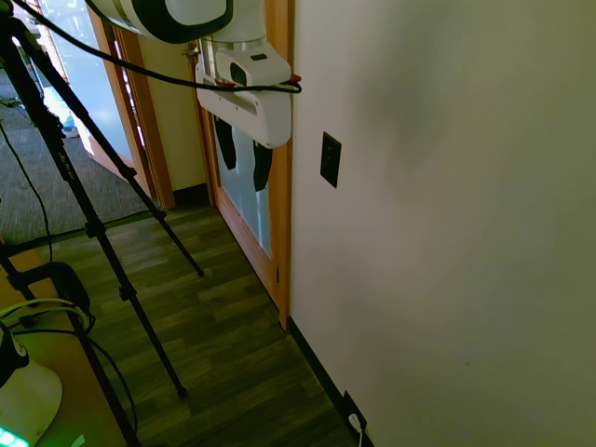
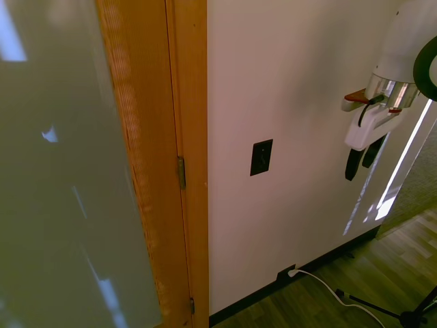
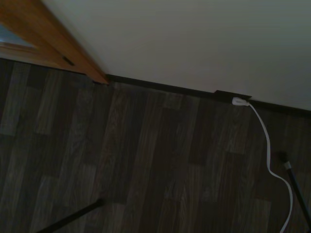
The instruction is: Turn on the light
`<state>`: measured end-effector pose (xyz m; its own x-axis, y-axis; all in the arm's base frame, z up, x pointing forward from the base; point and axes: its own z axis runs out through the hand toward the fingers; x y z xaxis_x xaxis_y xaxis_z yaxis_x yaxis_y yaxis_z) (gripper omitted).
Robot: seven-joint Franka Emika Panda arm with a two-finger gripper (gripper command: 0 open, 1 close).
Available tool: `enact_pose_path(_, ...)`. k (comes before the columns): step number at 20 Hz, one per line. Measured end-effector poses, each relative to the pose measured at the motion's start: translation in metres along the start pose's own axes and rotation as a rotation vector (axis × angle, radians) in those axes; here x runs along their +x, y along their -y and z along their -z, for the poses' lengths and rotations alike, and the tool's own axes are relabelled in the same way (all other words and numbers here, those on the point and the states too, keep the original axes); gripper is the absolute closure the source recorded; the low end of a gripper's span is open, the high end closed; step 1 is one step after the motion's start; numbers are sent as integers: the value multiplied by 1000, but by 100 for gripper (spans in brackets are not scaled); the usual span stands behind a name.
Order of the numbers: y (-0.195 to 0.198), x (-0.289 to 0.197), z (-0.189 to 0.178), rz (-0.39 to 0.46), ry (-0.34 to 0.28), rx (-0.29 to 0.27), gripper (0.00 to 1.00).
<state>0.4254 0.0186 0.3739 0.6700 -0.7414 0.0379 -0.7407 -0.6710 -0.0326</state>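
Hanging in the air, the claw point(image 1: 244, 154) points down with its fingers point(image 1: 226, 149) spread a little and nothing between them. Switch point(image 1: 330, 159) sits on the white wall point(image 1: 447, 186), just past the wooden door frame point(image 1: 279, 140), at about claw height. Claw and switch are apart, no contact; the second exterior view shows a clear gap of bare wall between them. Task looks barely started: reach, line-up and press all remain. No lamp in view, so light state can't be told. Near the floor point(image 3: 146, 165), a dark outlet point(image 3: 232, 95) with a white plug point(image 3: 240, 102) is not the target. Wrist view shows floor, baseboard, door frame, outlet and lower wall, no switch.
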Motion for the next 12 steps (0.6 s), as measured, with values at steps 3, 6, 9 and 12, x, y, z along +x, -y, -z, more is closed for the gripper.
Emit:
enact_pose_path(3, 3, -1, -1, 6, -8, 9, 0)
enact_pose_path(6, 23, -10, -3, 38, -59, 68, 0)
enact_pose_path(9, 43, -22, -17, 32, -108, 133, 0)
enact_pose_path(12, 57, -24, -33, 10, -151, 192, 0)
